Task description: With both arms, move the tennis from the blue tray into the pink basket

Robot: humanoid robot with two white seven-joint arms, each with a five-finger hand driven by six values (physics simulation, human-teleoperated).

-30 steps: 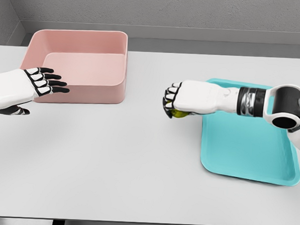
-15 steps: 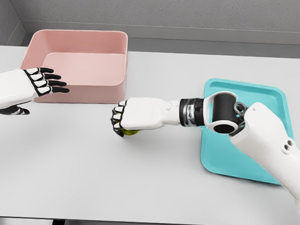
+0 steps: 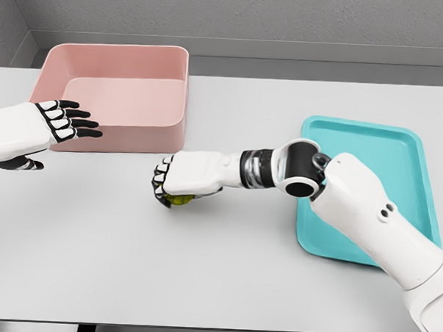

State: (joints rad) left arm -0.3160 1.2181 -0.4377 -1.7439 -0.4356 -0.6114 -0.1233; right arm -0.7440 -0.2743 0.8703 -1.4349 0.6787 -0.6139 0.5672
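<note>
**Ball carried to mid-worktop, handover pending**

The right robot hand (image 3: 178, 178) is curled closed over the tennis ball (image 3: 179, 199), of which only a yellow-green sliver shows beneath the fingers. Ball and hand sit low over the middle of the worktop (image 3: 202, 268), just in front of the pink basket (image 3: 114, 95); contact with the surface cannot be confirmed. The left robot hand (image 3: 62, 121) hovers near the left edge, fingers spread, holding nothing.

Recommended: set the ball down gently and release only once it is steady, so it does not roll, within reach of the left hand.

The pink basket appears empty. The blue tray (image 3: 367, 209), toward the right edge, shows no contents where visible; the right arm covers part.
</note>
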